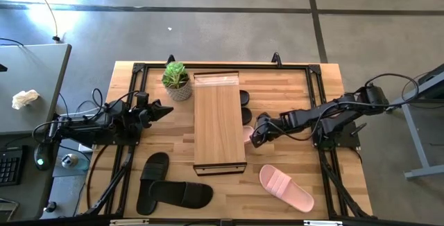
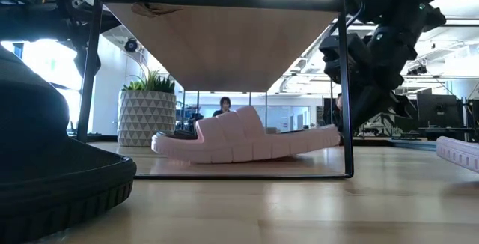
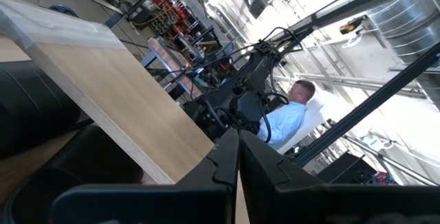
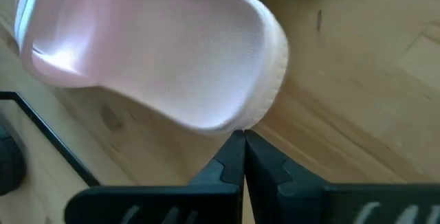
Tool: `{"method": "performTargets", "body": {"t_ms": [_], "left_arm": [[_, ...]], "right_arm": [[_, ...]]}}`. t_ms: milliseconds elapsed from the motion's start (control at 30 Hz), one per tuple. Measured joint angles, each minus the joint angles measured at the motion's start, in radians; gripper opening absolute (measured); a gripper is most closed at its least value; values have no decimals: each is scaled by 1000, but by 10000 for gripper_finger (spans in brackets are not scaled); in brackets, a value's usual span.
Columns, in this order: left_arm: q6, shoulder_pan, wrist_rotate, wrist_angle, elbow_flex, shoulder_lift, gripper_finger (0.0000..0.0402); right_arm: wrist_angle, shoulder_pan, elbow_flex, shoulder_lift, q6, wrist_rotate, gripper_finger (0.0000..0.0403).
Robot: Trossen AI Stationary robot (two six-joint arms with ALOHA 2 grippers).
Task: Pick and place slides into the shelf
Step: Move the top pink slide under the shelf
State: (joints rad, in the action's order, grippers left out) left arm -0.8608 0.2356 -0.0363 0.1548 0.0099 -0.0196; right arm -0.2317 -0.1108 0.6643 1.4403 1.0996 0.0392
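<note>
The light-wood shelf [image 1: 218,122] stands mid-table, and its plank top shows from below in the low view [image 2: 224,42]. One pale pink slide [image 2: 247,143] lies sole-down under that top; its heel end pokes out on the shelf's right side [image 1: 248,134]. My right gripper [image 1: 255,138] is shut at that heel end [image 4: 242,141]. A second pink slide [image 1: 286,188] lies near the table's near right. Two black slides [image 1: 154,176] [image 1: 179,196] lie at near left, and more black ones [image 1: 245,107] show at the shelf's right side. My left gripper [image 1: 165,109] waits shut left of the shelf. My right gripper has its shut fingertips [image 4: 237,148] against the rim of the pink slide's heel end [image 4: 240,121]. It comes from the table's right, slanting down. The slide lies flat on its sole, its toe end under the shelf top.
A potted plant [image 1: 176,80] stands by the shelf's far left corner. The shelf's thin black frame post [image 2: 346,79] stands close to my right gripper. A person [image 3: 292,117] is in the room beyond the table. Bare tabletop [image 1: 284,94] lies far right.
</note>
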Motion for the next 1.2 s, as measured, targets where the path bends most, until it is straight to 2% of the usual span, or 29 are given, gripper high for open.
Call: {"method": "performTargets", "body": {"t_ms": [267, 433, 633, 733, 933, 1200], "left_arm": [[0, 0, -1, 0, 0, 0, 3], [0, 0, 4, 0, 0, 0, 3], [-1, 0, 20, 0, 0, 0, 3], [-1, 0, 21, 0, 0, 0, 3], [-3, 0, 21, 0, 0, 0, 3], [-10, 0, 22, 0, 0, 0, 3]], "right_arm": [[42, -5, 1, 18, -36, -47, 0], [20, -7, 4, -1, -95, -8, 0], [-224, -7, 51, -61, -166, 150, 0], [-252, -6, 53, -50, -194, 165, 0], [-142, -9, 53, 58, -237, 147, 0], [-56, -27, 53, 100, -235, 87, 0]]}}
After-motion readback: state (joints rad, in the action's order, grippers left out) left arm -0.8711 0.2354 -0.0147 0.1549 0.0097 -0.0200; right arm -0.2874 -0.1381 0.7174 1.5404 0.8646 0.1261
